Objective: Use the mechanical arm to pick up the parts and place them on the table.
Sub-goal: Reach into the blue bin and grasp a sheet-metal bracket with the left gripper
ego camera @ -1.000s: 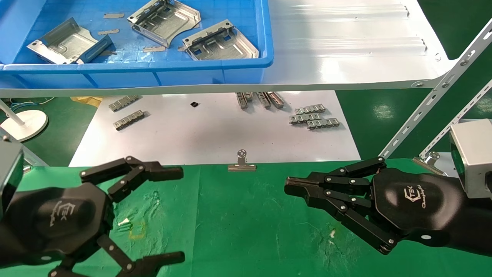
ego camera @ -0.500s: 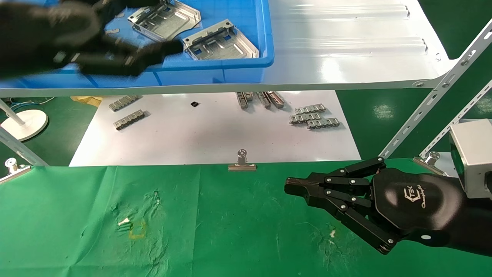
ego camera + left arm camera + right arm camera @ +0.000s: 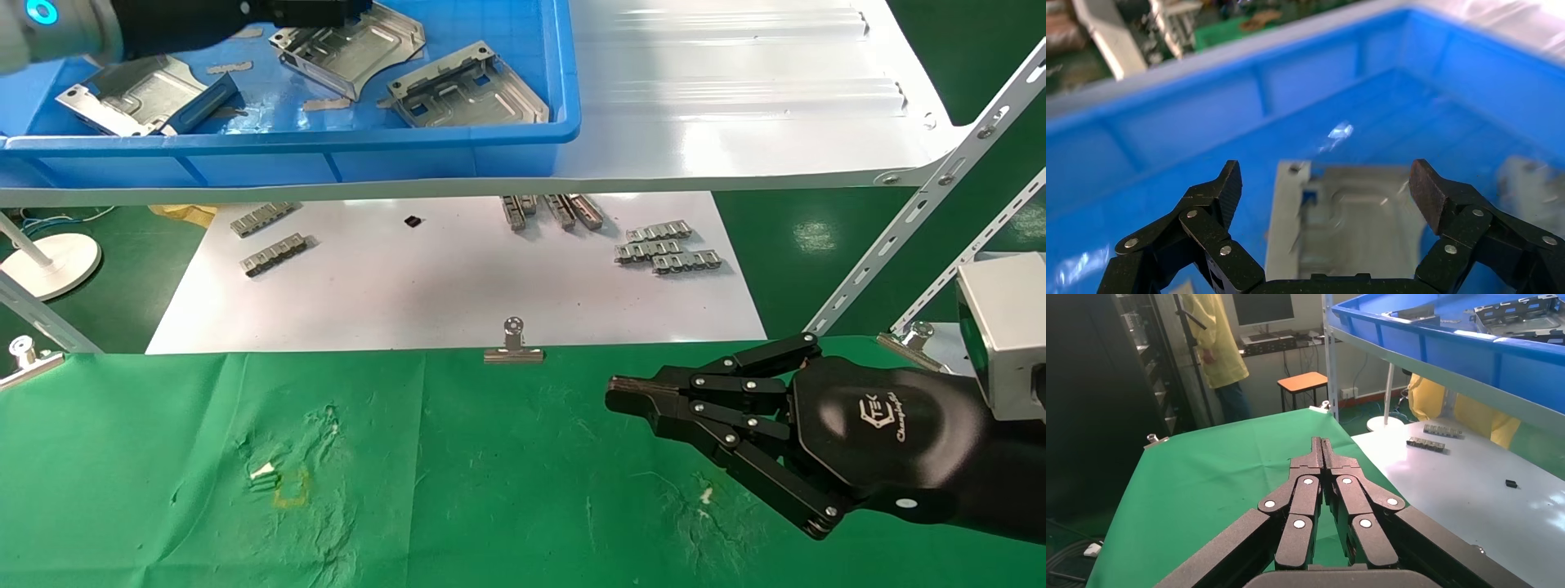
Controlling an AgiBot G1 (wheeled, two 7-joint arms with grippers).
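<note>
Left pincer (image 3: 1324, 190) has travelled from the green counter (image 3: 507, 490) up into the blue bin (image 3: 458, 135) at upper left, fingers spread above a part (image 3: 1352, 226), apparently not yet touching. Right pincer (image 3: 625, 396) rests closed over the counter, lower right. Three parts (image 3: 470, 86) lie binned; none delivered. Cloth wrinkled.

We see bright, even overhead light — glare streaks the glossy white shelf (image 3: 735, 98) — and the left wrist view is motion-blurred.
</note>
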